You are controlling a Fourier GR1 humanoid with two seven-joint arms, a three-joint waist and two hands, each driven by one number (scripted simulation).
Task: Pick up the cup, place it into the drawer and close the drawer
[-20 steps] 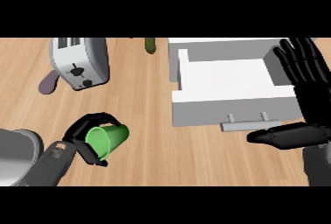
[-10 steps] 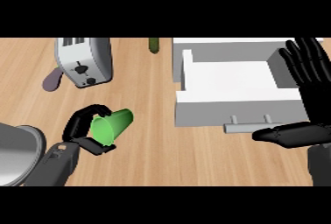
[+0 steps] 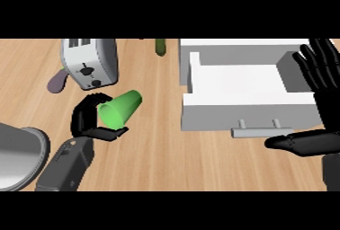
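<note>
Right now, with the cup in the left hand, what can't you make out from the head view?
- Cup: its base, hidden by the left hand.
- Drawer: right side, behind the right hand.
- Grey vessel: cut off by left edge.
- Green object: cut off at top.

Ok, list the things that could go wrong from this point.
1. The cup lies tilted in the left hand; it may slip on the way across.
2. The drawer has raised walls; a low carry could knock the cup against its near side.
3. The right hand rests open over the drawer's right edge and could block the placement.
</note>
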